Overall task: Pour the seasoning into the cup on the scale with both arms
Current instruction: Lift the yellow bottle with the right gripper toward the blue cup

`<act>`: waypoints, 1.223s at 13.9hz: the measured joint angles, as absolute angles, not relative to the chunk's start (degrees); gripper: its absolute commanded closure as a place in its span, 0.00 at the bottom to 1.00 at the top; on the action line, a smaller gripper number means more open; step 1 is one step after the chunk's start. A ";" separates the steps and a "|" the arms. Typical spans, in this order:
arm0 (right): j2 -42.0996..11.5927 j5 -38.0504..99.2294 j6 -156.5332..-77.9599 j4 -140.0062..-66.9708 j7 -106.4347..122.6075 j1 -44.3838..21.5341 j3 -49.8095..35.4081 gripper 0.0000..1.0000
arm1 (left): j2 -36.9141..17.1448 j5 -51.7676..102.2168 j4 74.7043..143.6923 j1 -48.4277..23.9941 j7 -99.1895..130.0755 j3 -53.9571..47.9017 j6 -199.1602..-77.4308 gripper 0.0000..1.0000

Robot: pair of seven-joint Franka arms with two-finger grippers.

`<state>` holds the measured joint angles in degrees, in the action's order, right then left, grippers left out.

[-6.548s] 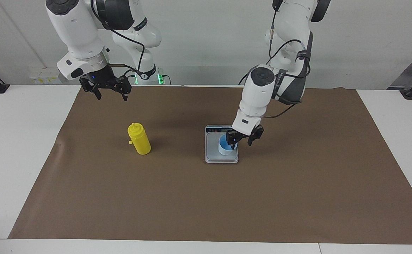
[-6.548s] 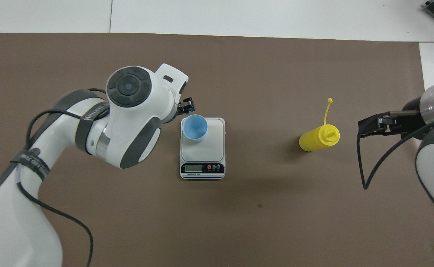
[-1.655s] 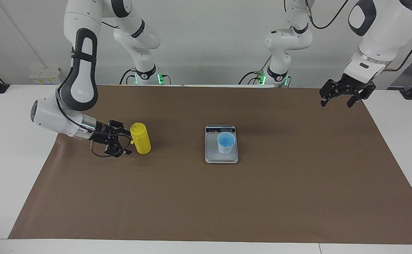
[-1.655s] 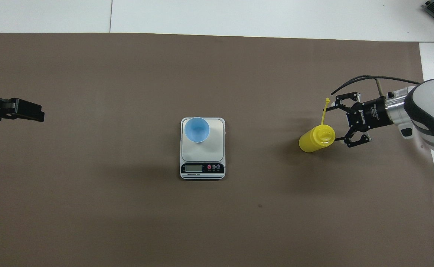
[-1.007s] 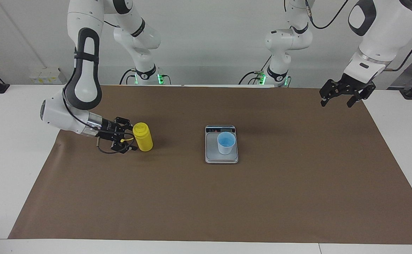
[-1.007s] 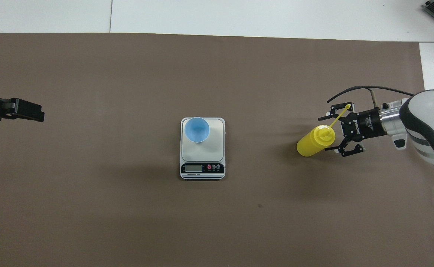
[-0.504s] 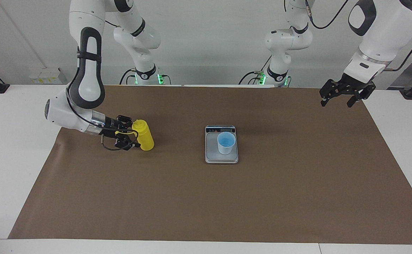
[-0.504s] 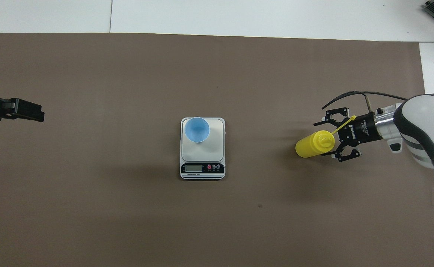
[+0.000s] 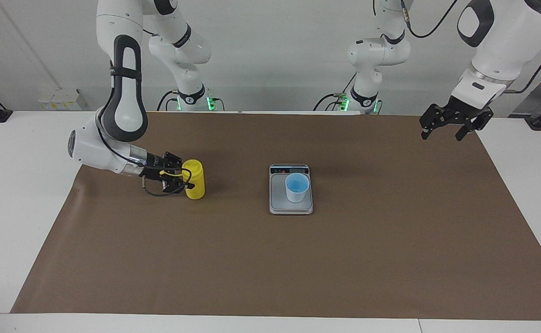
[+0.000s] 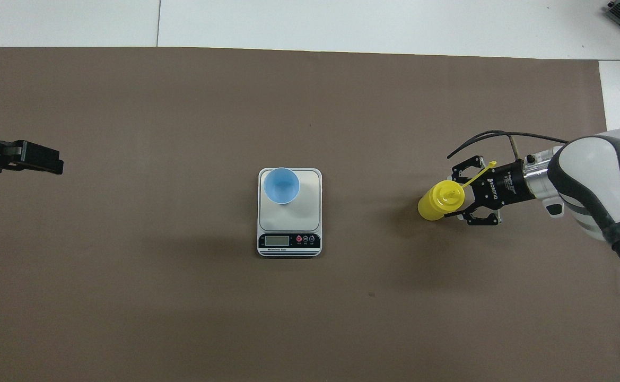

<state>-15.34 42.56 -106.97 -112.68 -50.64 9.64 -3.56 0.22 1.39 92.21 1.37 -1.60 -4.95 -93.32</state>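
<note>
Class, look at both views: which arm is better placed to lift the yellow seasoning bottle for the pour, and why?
The right arm. The right gripper is at the seasoning bottle, its fingers around the upper body. The left gripper waits raised over the mat's edge at the left arm's end, away from the cup on the scale.

A brown mat (image 10: pixel 182 307) is spread over the white table (image 10: pixel 341 21). A silver digital kitchen scale (image 10: pixel 290 212) is set near the mat's middle, its display strip on the edge nearest the robots. A light-blue cup (image 10: pixel 281 185) is stood on the plate's corner farthest from the robots, toward the left arm's end. The yellow squeeze bottle (image 10: pixel 439 200) is flanked by the right gripper (image 10: pixel 461 200) toward the right arm's end. The left gripper (image 10: pixel 28 157) is held over the mat's edge at the left arm's end.
</note>
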 measured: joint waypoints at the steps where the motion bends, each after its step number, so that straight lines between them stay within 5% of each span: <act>1: -15.02 42.57 -108.44 -112.67 -52.08 8.94 -3.57 1.00 | 0.22 1.39 92.21 1.37 -1.60 -4.95 -93.31 0.00; 17: -7.82 32.84 -148.29 -112.66 -86.11 -14.07 -3.83 1.00 | 0.23 1.39 92.21 1.37 -1.60 -4.94 -93.31 0.00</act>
<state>-7.82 32.84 -148.29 -112.66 -86.11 -14.07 -3.83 0.23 1.39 92.21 1.37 -1.60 -4.94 -93.31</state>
